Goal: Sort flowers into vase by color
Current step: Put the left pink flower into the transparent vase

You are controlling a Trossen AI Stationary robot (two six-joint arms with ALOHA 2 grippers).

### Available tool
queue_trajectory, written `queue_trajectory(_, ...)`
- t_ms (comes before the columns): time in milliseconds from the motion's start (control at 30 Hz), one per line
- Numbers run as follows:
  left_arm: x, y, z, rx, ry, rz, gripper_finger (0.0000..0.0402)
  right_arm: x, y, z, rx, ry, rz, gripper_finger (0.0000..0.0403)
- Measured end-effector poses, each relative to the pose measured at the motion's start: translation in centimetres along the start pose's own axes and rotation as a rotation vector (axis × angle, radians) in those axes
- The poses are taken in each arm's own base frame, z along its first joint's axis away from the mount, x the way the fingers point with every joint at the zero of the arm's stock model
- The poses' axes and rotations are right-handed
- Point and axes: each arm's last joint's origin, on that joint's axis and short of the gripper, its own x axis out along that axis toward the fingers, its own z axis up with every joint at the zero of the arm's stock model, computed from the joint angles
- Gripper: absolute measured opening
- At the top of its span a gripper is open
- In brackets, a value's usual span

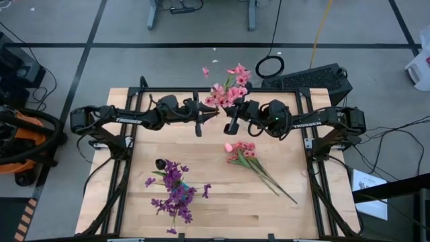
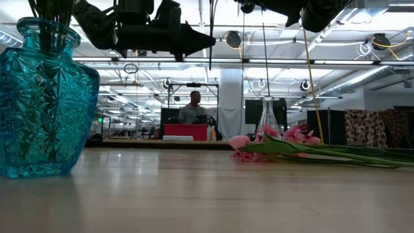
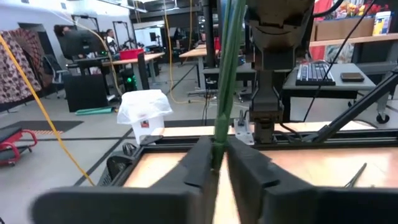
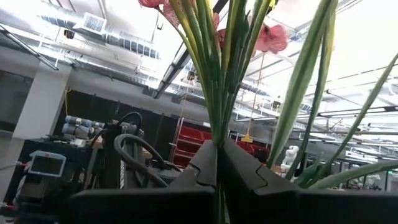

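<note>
Right claw clenched on green stems of pink spray, held upright above tabletop's far edge; pink blossoms fanned at top, thin stems and long leaves bunched between the fingers in right wrist view. Left claw closed around same stems just beside right claw, fingers pressing green stalk from both sides in left wrist view. Both arms stretched inward from opposite sides, meeting mid-far tabletop in high view.

Second pink bunch lying flat on tabletop, right of centre, blossoms toward arms, long green stems trailing toward near right corner; one rounded pink bud just beside it. Same bunch seen in low view, lying on wood, leaves running right.

Purple flowers standing in teal vase at near-left tabletop; small purple blossoms spread wide, a few loose bits lying around base. Vase cut-glass, blue-green, upright, stems inside neck.

Clear flask upright behind pink bunch in low view. Person seated far back in room. Keyboard on grey desk beyond tabletop.
</note>
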Motion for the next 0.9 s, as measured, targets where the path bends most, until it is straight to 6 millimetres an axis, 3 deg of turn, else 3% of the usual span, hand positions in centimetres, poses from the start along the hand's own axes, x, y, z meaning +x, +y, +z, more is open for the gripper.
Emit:
queue_trajectory(100, 0.0, 0.0, 0.0, -0.024, 0.002, 0.002, 0.0015, 0.0, -0.2, -0.1, 0.013, 0.003, -0.007, 0.0002)
queue_trajectory(233, 0.0, 0.1, -0.2, -0.029, 0.018, 0.006, 0.0022, 0.0, -0.2, -0.3, 0.037, 0.034, -0.003, 0.0017)
queue_trajectory(433, -0.1, 0.5, -0.3, -0.054, 0.019, 0.021, 0.0018, -0.4, -0.3, -0.6, 0.116, 0.231, -0.019, 0.0104)
queue_trajectory(633, -0.7, 1.4, -0.9, -0.088, 0.039, 0.054, 0.0015, -2.1, -0.7, 0.8, 0.191, 0.473, -0.033, 0.0185)
queue_trajectory(800, -0.7, 1.3, -1.0, -0.104, 0.041, 0.041, 0.0015, -3.9, -0.9, 2.0, 0.187, 0.645, -0.068, 0.0216)
queue_trajectory(900, -0.6, 1.0, -0.9, -0.110, 0.034, 0.025, 0.0014, -4.5, -0.8, 1.7, 0.152, 0.704, -0.084, 0.0221)
